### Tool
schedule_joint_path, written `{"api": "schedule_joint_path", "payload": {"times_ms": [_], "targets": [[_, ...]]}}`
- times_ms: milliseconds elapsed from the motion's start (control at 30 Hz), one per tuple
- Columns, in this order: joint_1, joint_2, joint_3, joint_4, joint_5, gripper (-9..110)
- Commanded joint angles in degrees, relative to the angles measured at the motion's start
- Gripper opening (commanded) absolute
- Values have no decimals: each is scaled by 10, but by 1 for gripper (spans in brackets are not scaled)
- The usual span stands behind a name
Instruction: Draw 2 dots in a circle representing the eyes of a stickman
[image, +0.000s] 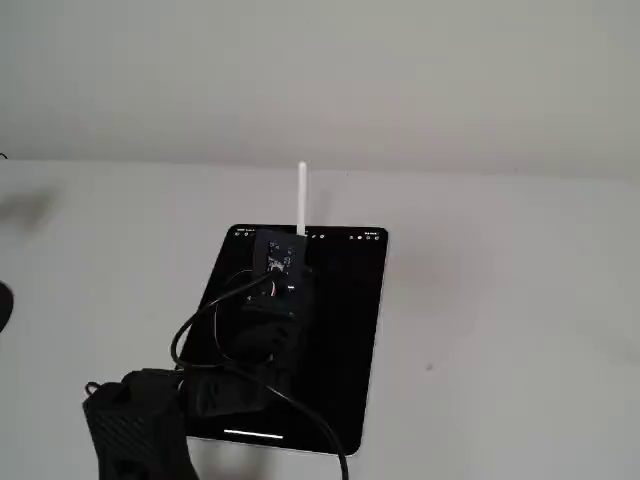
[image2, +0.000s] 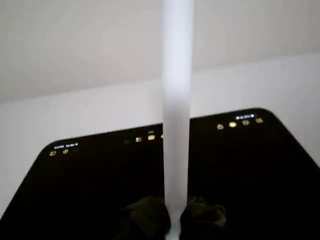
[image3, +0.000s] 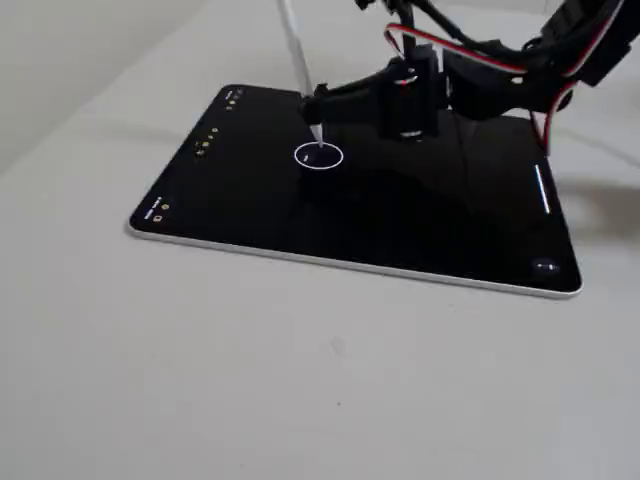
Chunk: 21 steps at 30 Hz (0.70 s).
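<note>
Hovering right over the target, the gripper clamps the white pen, its tip down inside the circle near the middle of the black tablet. One faint dot seems to show left of the tip. Best now: a light tap, straight down, then lift without dragging.

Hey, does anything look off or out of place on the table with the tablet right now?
Nothing stands out. The tablet lies flat and intact, and the gripper holds the stylus with its tip inside the circle.
</note>
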Motion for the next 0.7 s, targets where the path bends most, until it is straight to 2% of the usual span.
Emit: {"api": "schedule_joint_path", "payload": {"times_ms": [0,667], "targets": [[-8,3,-45,-24,-9,0],[-5,-4,-54,-5,-11,0]]}}
